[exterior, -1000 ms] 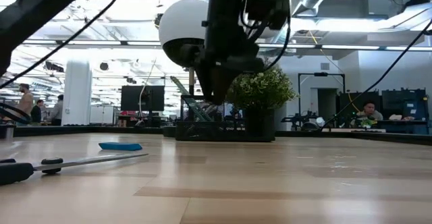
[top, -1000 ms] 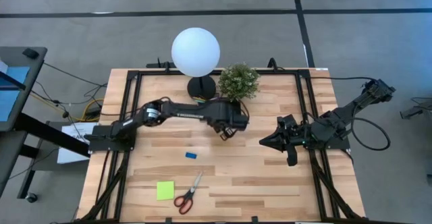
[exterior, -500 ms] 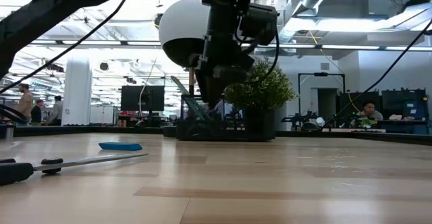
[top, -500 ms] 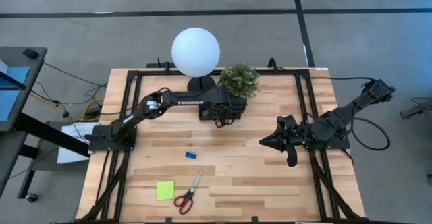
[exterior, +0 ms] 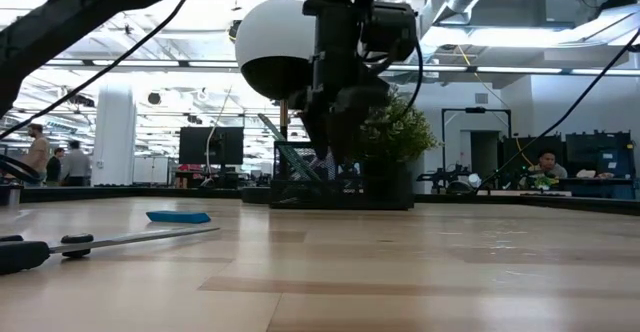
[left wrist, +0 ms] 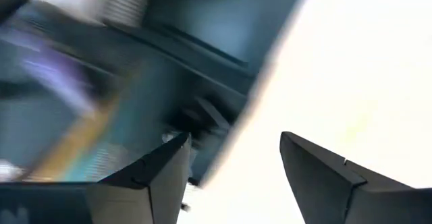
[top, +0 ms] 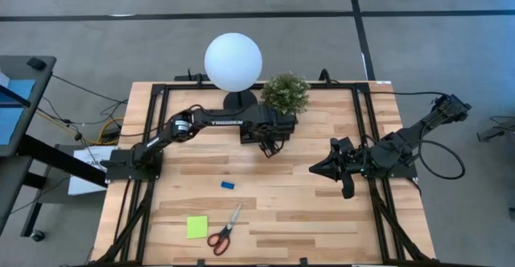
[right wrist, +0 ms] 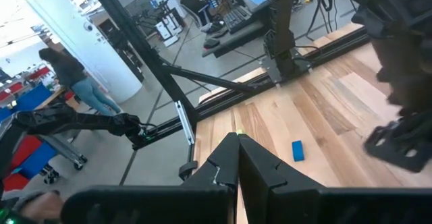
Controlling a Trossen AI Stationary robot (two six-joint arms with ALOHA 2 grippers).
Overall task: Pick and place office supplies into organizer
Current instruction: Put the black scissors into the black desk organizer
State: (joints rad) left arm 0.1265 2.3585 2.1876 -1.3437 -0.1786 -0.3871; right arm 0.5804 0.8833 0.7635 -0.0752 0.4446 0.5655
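The black mesh organizer stands at the table's far side between the lamp base and the potted plant, with pens leaning inside it. In the high view my left arm hides it. My left gripper hangs open just over the organizer's near side, holding nothing. The blue eraser, the lime-green sticky pad and the red-handled scissors lie flat on the near left part of the table. My right gripper waits shut at the right side.
A lamp with a white globe and a round black base stands at the far edge, with a potted plant right beside it. Bare wood lies between the two arms and along the near edge. People show in the room beyond.
My left gripper has moved from the table's middle toward the far edge, up to the organizer beside the plant, and then shifted a little to the right. The supplies on the table and my right arm have kept still.
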